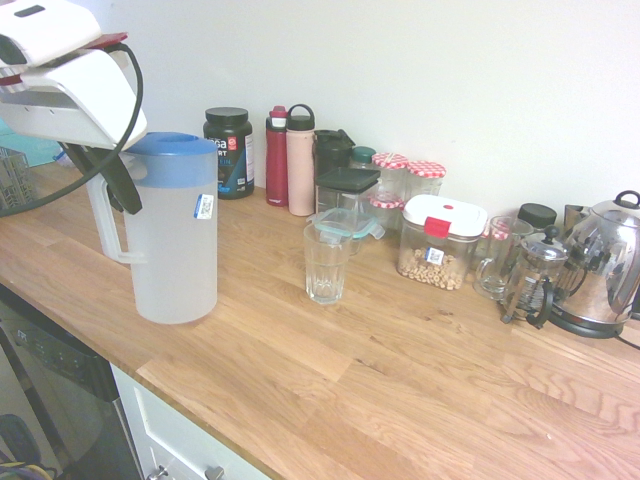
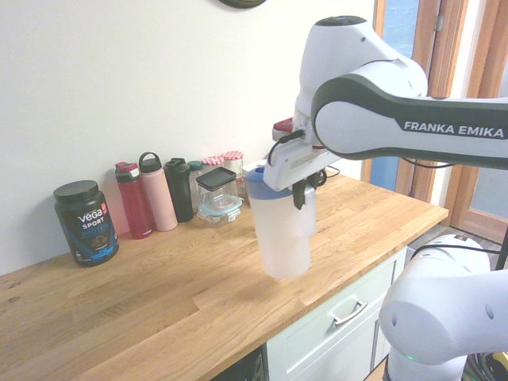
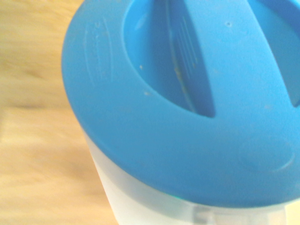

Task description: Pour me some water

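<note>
A translucent water pitcher [image 1: 178,245] with a blue lid [image 3: 178,93] stands upright at the left of the wooden counter [image 1: 400,390]. My gripper [image 1: 120,188] is shut on its white handle [image 1: 108,225] on the side away from the glass. In the second exterior view the pitcher [image 2: 284,230] looks slightly raised above the counter, with my gripper [image 2: 302,195] at its upper right. An empty clear drinking glass [image 1: 327,265] stands to the pitcher's right, well apart from it. It is hidden in the second exterior view.
Along the wall stand a black protein tub [image 1: 228,152], a red bottle [image 1: 276,158], a pink bottle [image 1: 300,162], lidded containers and jars [image 1: 440,240], a glass mug [image 1: 497,258], a French press [image 1: 535,280] and a steel kettle [image 1: 605,265]. The counter's front edge runs just below the pitcher.
</note>
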You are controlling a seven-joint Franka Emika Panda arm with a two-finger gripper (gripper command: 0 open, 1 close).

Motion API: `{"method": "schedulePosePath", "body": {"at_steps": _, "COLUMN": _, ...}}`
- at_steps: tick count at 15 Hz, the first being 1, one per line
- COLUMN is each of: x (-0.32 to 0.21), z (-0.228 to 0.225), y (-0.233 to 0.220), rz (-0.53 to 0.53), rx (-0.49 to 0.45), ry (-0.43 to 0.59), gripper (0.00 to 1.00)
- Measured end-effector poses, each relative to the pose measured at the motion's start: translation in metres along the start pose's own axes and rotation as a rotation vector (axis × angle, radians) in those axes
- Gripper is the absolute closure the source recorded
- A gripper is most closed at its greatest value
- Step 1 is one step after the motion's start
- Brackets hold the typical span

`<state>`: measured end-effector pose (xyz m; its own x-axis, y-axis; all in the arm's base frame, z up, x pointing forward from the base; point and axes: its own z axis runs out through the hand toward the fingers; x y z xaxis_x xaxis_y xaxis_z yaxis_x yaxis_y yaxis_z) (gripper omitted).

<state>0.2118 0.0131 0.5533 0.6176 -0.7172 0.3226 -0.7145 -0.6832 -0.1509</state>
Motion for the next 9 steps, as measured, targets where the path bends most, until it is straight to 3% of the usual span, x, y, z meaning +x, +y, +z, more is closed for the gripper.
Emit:
{"method": "schedulePosePath", "body": {"at_steps": 3, "x": 0.023, "z": 0.006, "y": 0.029, "rz": 0.01, "rx": -0.021, "ry": -0.037, "gripper": 1.0}}
{"method": "schedulePosePath", "body": {"at_steps": 9, "x": 0.097, "z": 0.041, "y": 0.107, "rz": -0.156, "rx": 0.067, "ry": -0.103, "gripper": 1.0}}
